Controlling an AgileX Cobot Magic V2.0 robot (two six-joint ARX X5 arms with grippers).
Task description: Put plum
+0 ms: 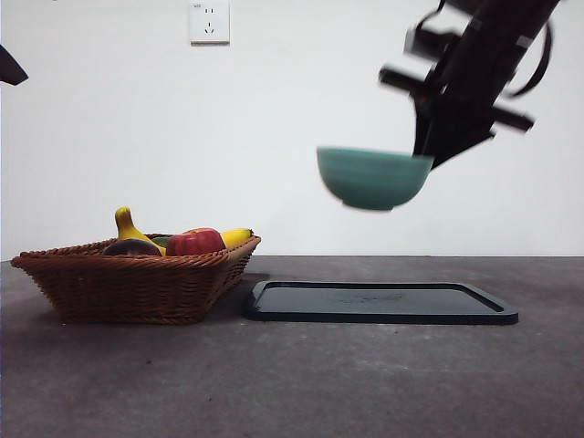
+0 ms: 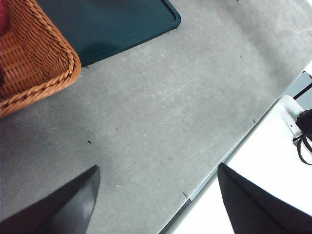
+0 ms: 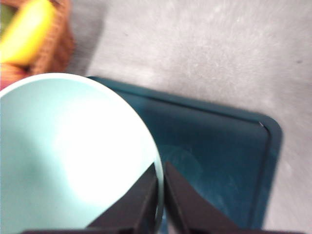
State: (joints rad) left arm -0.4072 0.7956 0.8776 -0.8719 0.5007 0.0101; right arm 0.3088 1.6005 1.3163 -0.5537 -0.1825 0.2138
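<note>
Your right gripper [image 3: 161,183] is clamped on the rim of a teal bowl [image 1: 373,177], one jaw inside the wall and one outside, and it holds the bowl in the air above the dark rectangular tray [image 1: 380,302] that lies flat on the counter [image 1: 292,383]. In the front view the arm comes down from the upper right, and the bowl hangs roughly level, well clear of the tray (both arm and bowl are blurred there). From the right wrist view you see the bowl's pale inside [image 3: 73,151] with nothing in it and the tray [image 3: 219,156] below. Your left gripper [image 2: 156,195] hovers over bare counter with its jaws spread wide and nothing between them; a corner of the wicker basket [image 2: 44,73] and a corner of the tray [image 2: 122,24] show beyond it. The plum [image 1: 132,247] sits in the wicker basket [image 1: 137,287] at the left of the counter, just beside the tray, and neither gripper touches it. It lies in front of the banana [image 1: 128,224], with the red apple [image 1: 195,242] near it and a second yellow fruit end [image 1: 236,236] past the apple.
</note>
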